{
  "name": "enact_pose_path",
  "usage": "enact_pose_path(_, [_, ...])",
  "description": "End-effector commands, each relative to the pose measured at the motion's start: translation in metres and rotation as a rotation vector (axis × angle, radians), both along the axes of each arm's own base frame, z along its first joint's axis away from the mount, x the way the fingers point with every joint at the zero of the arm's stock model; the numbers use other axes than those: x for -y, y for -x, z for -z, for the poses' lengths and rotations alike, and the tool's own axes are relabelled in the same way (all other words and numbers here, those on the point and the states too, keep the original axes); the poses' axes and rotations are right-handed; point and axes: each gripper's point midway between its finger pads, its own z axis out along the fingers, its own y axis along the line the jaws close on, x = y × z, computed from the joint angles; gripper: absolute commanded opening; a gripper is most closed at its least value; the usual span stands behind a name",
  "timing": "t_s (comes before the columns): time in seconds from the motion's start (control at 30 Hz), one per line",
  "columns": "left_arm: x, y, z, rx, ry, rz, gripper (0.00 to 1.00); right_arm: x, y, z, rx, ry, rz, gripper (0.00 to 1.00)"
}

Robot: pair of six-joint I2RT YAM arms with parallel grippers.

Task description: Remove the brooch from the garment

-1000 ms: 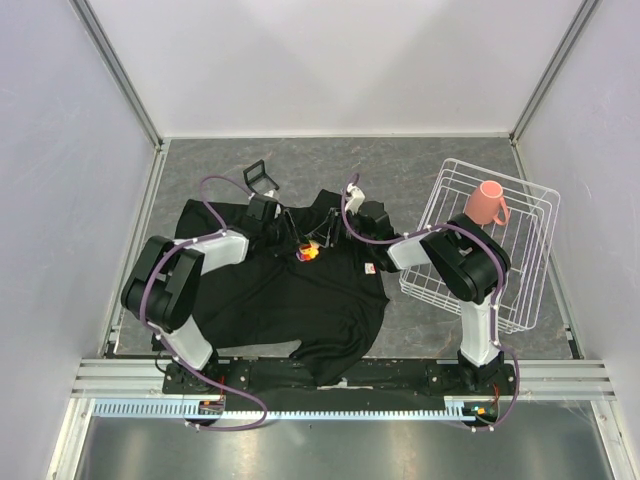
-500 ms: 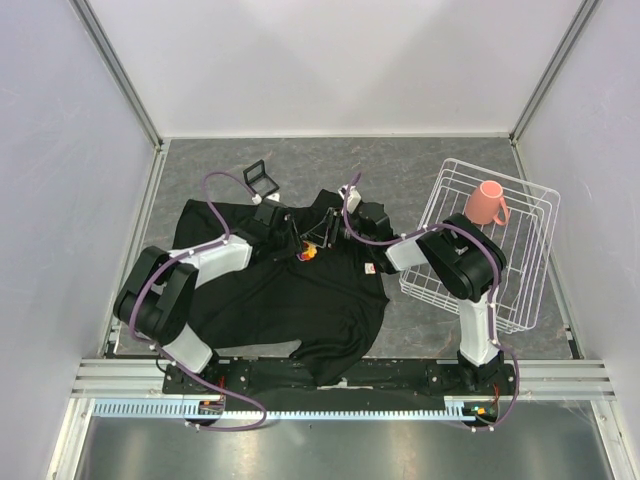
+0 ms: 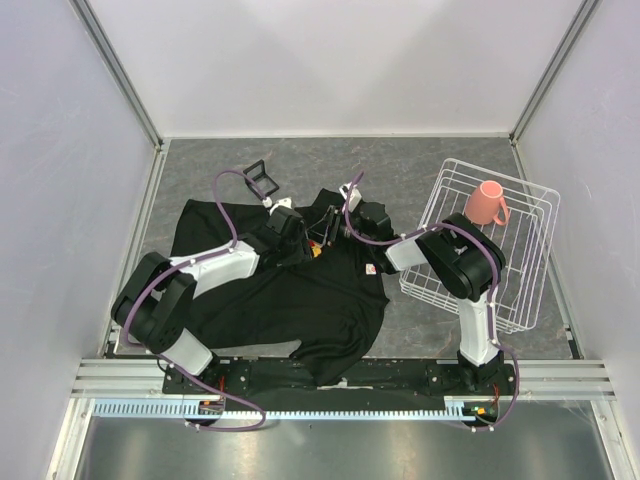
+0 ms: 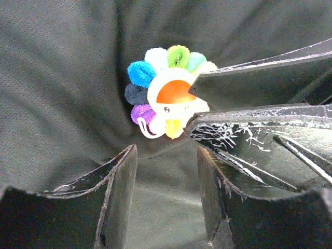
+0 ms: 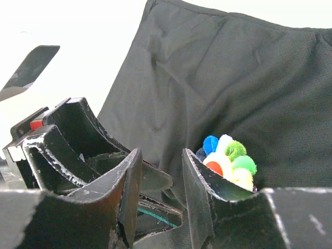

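Since a second ago the left arm has stretched right and farther across the shirt, bringing the left gripper [image 4: 166,150] up to the small round brooch [image 4: 166,96], a ring of fuzzy yellow, green, blue and purple tufts around a white-and-orange face; the right arm has hardly shifted. The brooch sits on the far middle of the large black short-sleeved T-shirt [image 3: 300,300], in a fold where the cloth bunches around it. It looks light, soft at the tufts and stiffer at the face. Its fastening is hidden, but the fabric is thin and limp, so a pull will likely lift the cloth along with it. The firmer rim of the face seems a better hold than the tufts, which would squash and slip. The right gripper [image 5: 161,151] comes in from the right with its fingers a narrow gap apart and their tips at the brooch's right edge; whether they pinch the rim or merely touch it cannot be told. The left gripper's fingers stand well apart just on the near side of the brooch, over bare cloth and clamped on nothing, placed, I judge, to hold the fabric down. The shirt lies spread on the grey mottled table [image 3: 400,170]. Just beside it on the right, a white wire basket [image 3: 500,177] holds a pink mug [image 3: 487,203].
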Motion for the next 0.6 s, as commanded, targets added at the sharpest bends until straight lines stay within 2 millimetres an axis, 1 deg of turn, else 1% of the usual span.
enact_pose_path(0.0, [0.006, -0.011, -0.02, 0.08, 0.021, 0.006, 0.58, -0.009, 0.004, -0.018, 0.051, -0.053, -0.033, 0.45])
enact_pose_path(0.03, [0.007, -0.011, -0.019, 0.075, 0.023, 0.01, 0.58, -0.008, 0.003, -0.016, 0.045, -0.046, -0.025, 0.45])
enact_pose_path(0.07, [0.008, -0.01, -0.018, 0.069, 0.024, 0.014, 0.58, -0.005, -0.001, -0.019, 0.055, -0.034, 0.005, 0.45])
enact_pose_path(0.1, [0.009, -0.01, -0.018, 0.067, 0.027, 0.012, 0.58, 0.003, -0.004, -0.003, 0.009, 0.028, 0.042, 0.45])
enact_pose_path(0.13, [0.009, -0.01, -0.017, 0.065, 0.026, 0.01, 0.58, 0.01, -0.009, 0.005, 0.019, 0.086, 0.074, 0.46])
enact_pose_path(0.17, [0.008, -0.011, -0.016, 0.064, 0.022, 0.008, 0.58, 0.016, -0.013, 0.004, 0.03, 0.127, 0.106, 0.47])
enact_pose_path(0.2, [0.009, -0.012, -0.016, 0.064, 0.023, 0.005, 0.56, 0.025, -0.022, 0.008, 0.035, 0.176, 0.17, 0.48])
enact_pose_path(0.23, [0.009, -0.012, -0.015, 0.059, 0.021, 0.006, 0.56, 0.031, -0.02, 0.019, 0.009, 0.231, 0.179, 0.5])
enact_pose_path(0.27, [0.01, -0.012, -0.015, 0.054, 0.021, 0.008, 0.55, 0.035, -0.022, 0.019, 0.02, 0.255, 0.191, 0.54])
enact_pose_path(0.37, [0.011, -0.015, -0.015, 0.057, 0.019, 0.003, 0.47, 0.037, -0.022, 0.026, 0.002, 0.27, 0.201, 0.58])
enact_pose_path(0.4, [0.01, -0.017, -0.016, 0.065, 0.018, -0.004, 0.45, 0.035, -0.021, 0.026, -0.003, 0.266, 0.19, 0.59])
enact_pose_path(0.43, [0.01, -0.017, -0.016, 0.068, 0.018, -0.006, 0.45, 0.033, -0.021, 0.028, -0.008, 0.264, 0.181, 0.59])
enact_pose_path(0.47, [0.011, -0.019, -0.017, 0.073, 0.017, -0.003, 0.45, 0.032, -0.02, 0.033, -0.026, 0.264, 0.172, 0.59])
enact_pose_path(0.53, [0.011, -0.021, -0.016, 0.073, 0.01, 0.002, 0.45, 0.028, -0.019, 0.036, -0.039, 0.256, 0.156, 0.59])
enact_pose_path(0.57, [0.013, -0.023, -0.019, 0.08, 0.008, 0.007, 0.49, 0.027, -0.018, 0.036, -0.042, 0.25, 0.153, 0.58])
